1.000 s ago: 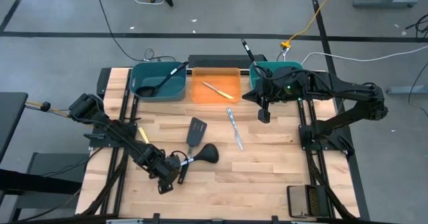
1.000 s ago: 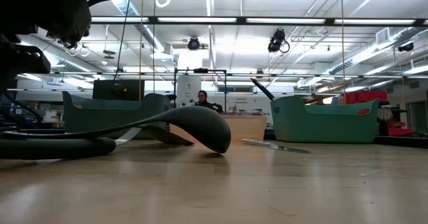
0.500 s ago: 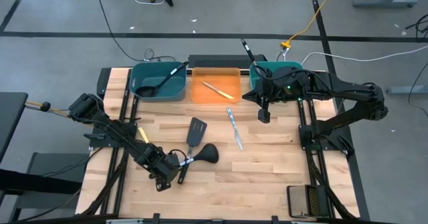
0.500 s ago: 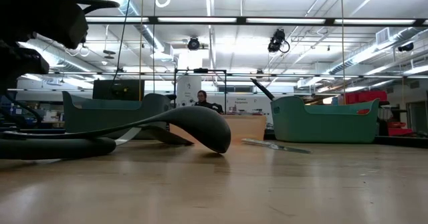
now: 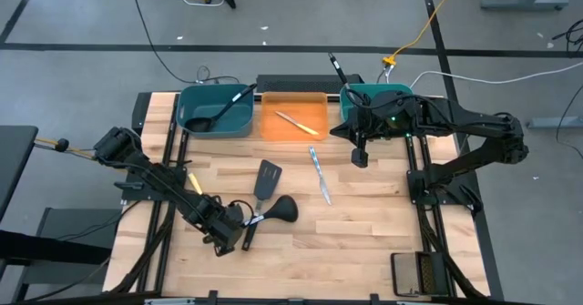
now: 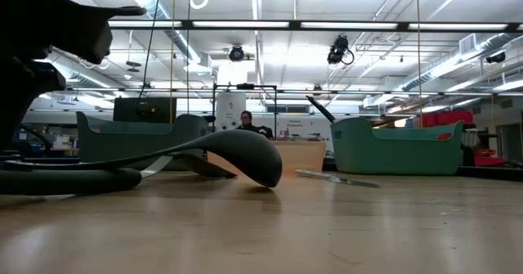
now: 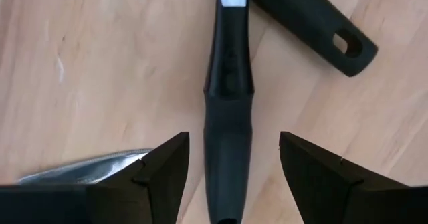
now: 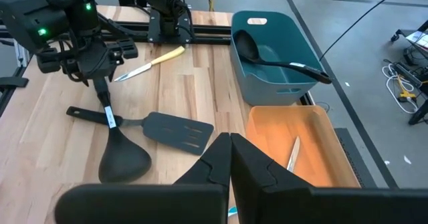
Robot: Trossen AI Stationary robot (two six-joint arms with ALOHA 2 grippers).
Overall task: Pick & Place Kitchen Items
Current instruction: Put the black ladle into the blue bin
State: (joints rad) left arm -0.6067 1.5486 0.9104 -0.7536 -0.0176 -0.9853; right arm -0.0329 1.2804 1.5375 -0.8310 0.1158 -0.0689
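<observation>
A black ladle [image 5: 282,210] lies near the table's front, its bowl [image 6: 245,155] face down and its handle [image 7: 227,117] running toward the left arm. My left gripper [image 7: 231,164] points down over that handle, open, one finger on each side, apart from it. A black slotted spatula [image 5: 268,177] lies flat beside the ladle, and its handle end [image 7: 338,43] crosses close by. A yellow-handled knife [image 5: 194,182] lies by the left arm, and a silver knife [image 5: 320,176] lies at mid-table. My right gripper [image 5: 360,157] hangs shut above the table near the right teal bin.
Along the far edge stand a teal bin [image 5: 215,123] holding a ladle, an orange bin [image 5: 293,134] holding a knife, and a second teal bin [image 5: 375,94] with a black handle sticking out. Bare wood lies at the table's front right.
My left gripper has tipped a little more toward straight down over the ladle's handle. The utensils have stayed where they were.
</observation>
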